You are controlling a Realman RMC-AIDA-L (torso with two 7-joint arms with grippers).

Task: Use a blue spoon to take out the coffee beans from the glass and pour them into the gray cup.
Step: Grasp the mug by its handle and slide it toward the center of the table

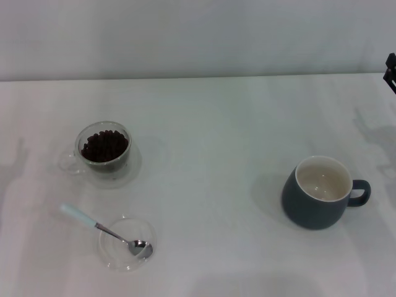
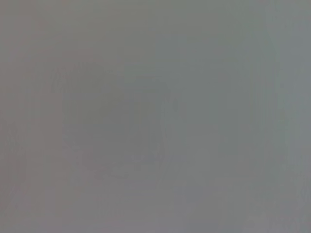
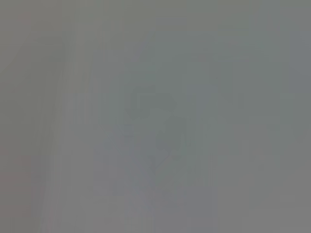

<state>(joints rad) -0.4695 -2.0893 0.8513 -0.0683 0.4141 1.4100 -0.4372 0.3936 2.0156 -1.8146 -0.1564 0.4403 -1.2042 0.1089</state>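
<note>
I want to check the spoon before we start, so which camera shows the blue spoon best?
The head view. There the blue spoon lies in full sight, its metal bowl resting in a clear glass dish and its pale handle sticking out over the table. The left wrist and right wrist views show only a plain gray blur, with no spoon visible.

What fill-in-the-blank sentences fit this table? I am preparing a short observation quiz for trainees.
1. The coffee beans fill the ____, which stands on the robot's left.
2. The bowl of the blue spoon rests in a flat clear ____, its handle sticking out over the table.
3. The inside of the gray cup holds ____ beans.
4. The gray cup's handle points to the robot's ____.

Missing words: glass; dish; no; right
</note>
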